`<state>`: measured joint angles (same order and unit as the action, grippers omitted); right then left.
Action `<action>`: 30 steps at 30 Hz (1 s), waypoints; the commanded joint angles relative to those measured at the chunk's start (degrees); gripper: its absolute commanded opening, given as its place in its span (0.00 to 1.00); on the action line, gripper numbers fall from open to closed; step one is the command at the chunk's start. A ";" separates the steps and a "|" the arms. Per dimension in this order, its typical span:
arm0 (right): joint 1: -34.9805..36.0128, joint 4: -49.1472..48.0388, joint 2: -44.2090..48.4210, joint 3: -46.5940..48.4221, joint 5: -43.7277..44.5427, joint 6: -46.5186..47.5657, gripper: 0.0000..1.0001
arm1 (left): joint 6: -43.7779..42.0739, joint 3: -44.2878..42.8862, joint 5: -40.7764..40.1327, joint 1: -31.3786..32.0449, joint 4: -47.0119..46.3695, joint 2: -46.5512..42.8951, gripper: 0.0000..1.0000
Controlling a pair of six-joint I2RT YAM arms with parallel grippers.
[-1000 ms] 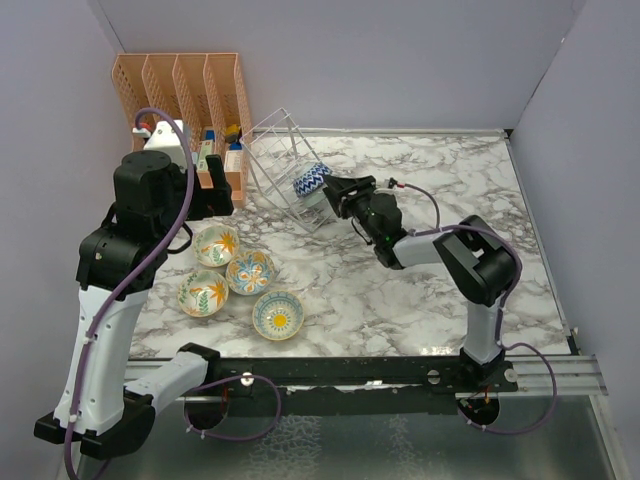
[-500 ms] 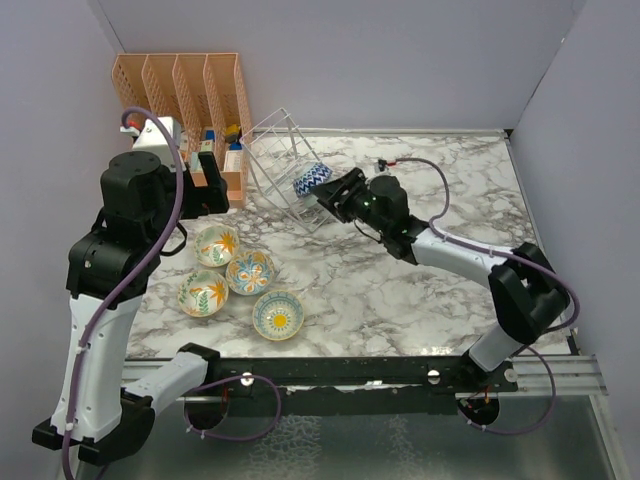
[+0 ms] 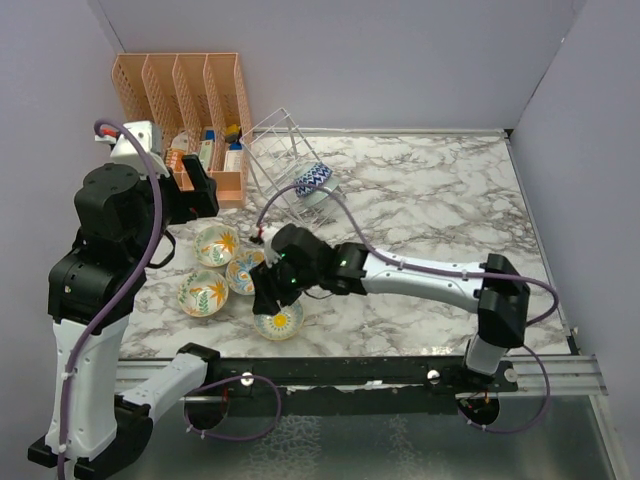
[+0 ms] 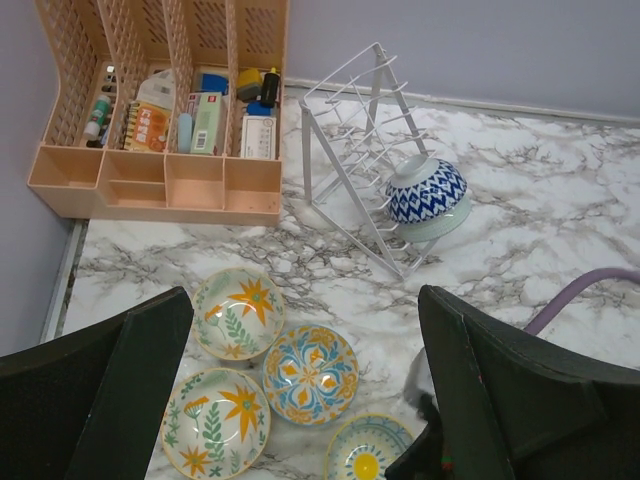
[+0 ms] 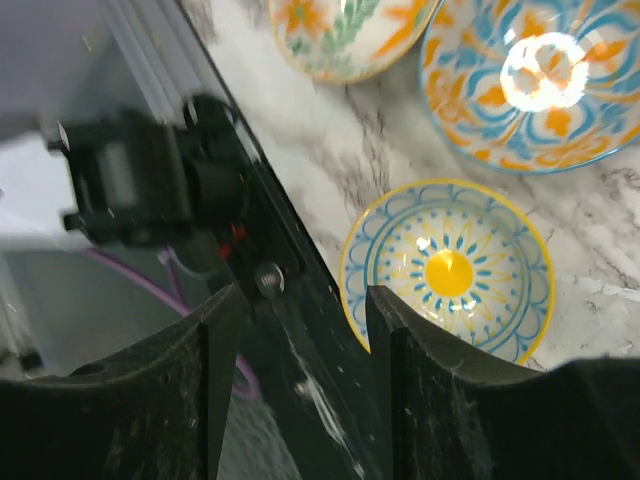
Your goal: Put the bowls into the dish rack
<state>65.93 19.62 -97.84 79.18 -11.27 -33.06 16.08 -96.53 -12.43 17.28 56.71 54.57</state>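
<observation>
The marble table [image 3: 430,200] carries everything. The right arm [image 3: 420,275] stretches across it toward the left side, and the left arm [image 3: 110,230] is lifted high above the back corner. Behind stands one orange organizer [image 3: 185,85], which is not part of the job, and just beside it is the one dish rack [image 3: 275,150], of thin wire and tilted.

There are six bowls. Two are at the low end of the rack: a blue zigzag bowl [image 4: 425,190] leans tilted on a plain teal bowl [image 4: 445,225]. I cannot tell if they sit properly in a slot. Four lie mouth-up on the table, close together: an orange-flower bowl [image 3: 215,243], a blue-and-orange bowl [image 3: 248,270], a green-leaf bowl [image 3: 203,293] and a sun bowl [image 5: 448,272] nearest the table edge.

I judge the bowls to be stiff, glazed and therefore slippery. They are rather light, but they would chip if knocked against the wire or against each other. The rim is the only good place to take hold, with one finger inside and one outside, on a side free of the neighbours.

The right gripper [image 5: 300,335] has its fingers spread and holds nothing. It hangs over the table, above the rim of the sun bowl. The left gripper [image 3: 193,188] is also spread wide and empty, well above the bowls.
</observation>
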 commanded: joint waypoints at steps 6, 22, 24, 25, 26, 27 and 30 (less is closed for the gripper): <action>9.18 14.62 -13.05 11.31 0.64 17.47 0.54 | 0.44 -1.47 -0.76 0.33 0.49 -0.35 0.99; 12.55 14.72 -20.42 11.37 13.36 20.66 0.51 | 0.13 -0.72 -1.01 0.69 0.61 -0.63 0.99; 12.56 15.23 -20.63 11.21 15.04 21.06 0.49 | 0.16 -0.57 -1.08 0.66 0.60 -0.62 0.99; 12.70 15.46 -20.63 11.10 15.97 21.07 0.48 | 0.11 -0.52 -1.11 0.74 0.60 -0.64 0.99; 12.69 15.69 -20.53 10.83 16.74 20.98 0.47 | 0.15 -0.41 -1.11 0.75 0.61 -0.75 0.99; 12.74 15.86 -20.37 10.36 17.81 20.69 0.45 | 0.16 -0.40 -1.11 0.75 0.60 -0.73 0.99; 12.82 16.21 -19.42 9.21 19.48 19.81 0.32 | 0.12 -0.28 -1.24 0.78 0.67 -0.91 0.99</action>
<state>78.15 34.46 -117.69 89.80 2.46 -13.17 16.12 -96.73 -12.49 17.76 57.56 54.41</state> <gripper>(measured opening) 0.414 0.991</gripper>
